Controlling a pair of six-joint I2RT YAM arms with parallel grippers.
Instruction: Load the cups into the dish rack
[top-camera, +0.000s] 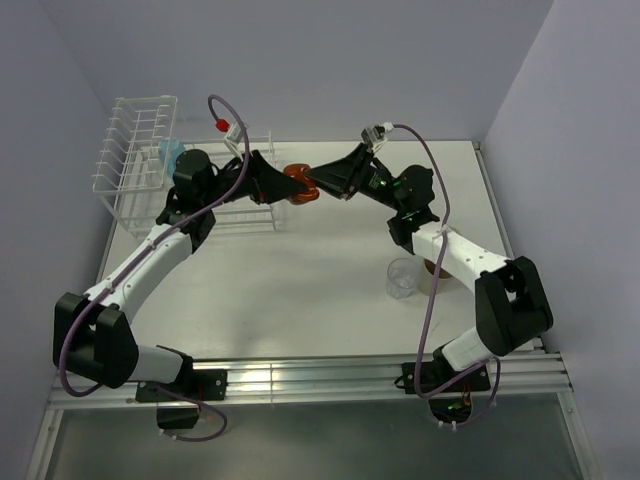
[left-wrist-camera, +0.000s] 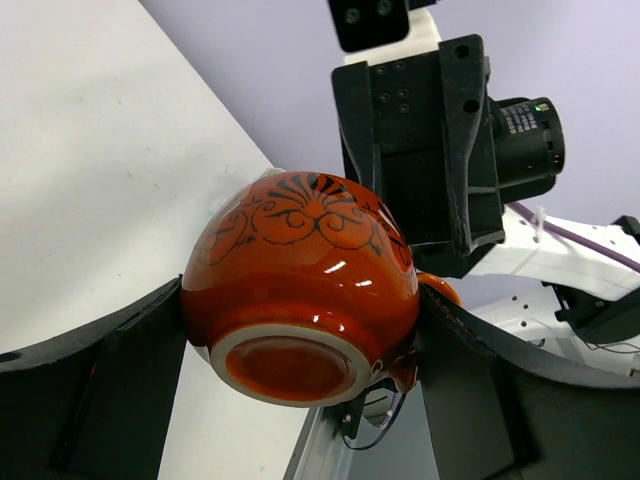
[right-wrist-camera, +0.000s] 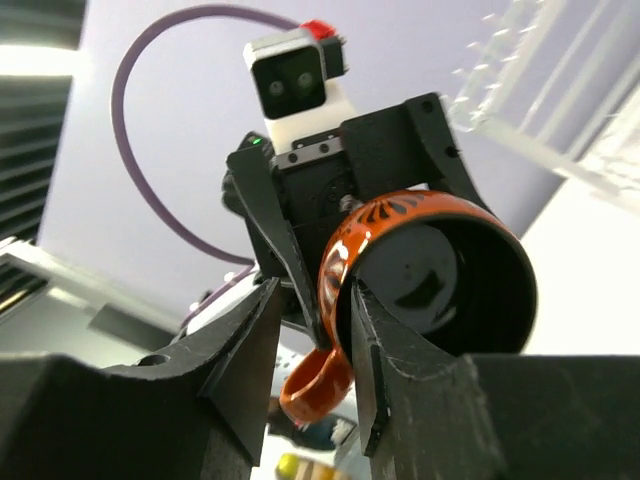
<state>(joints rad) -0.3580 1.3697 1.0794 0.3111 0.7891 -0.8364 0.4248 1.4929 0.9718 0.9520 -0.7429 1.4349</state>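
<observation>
The squat dark red-orange cup (top-camera: 300, 187) hangs in the air between both grippers, just right of the white wire dish rack (top-camera: 150, 165). My left gripper (top-camera: 278, 185) is shut on the cup's round body (left-wrist-camera: 300, 290), one finger (left-wrist-camera: 130, 350) on each side. My right gripper (top-camera: 318, 183) straddles the cup's rim (right-wrist-camera: 345, 260) with one finger inside the cup and the other standing off the outer wall. A light blue mug (top-camera: 172, 153) sits in the rack. The clear tumbler (top-camera: 403, 278) stands on the table by the right arm. The other cups are hidden.
The rack's tall plate-slot end is at the far left against the wall. A small brownish object (top-camera: 437, 268) shows partly behind the right forearm. The metal rail (top-camera: 300, 380) runs along the table's near edge.
</observation>
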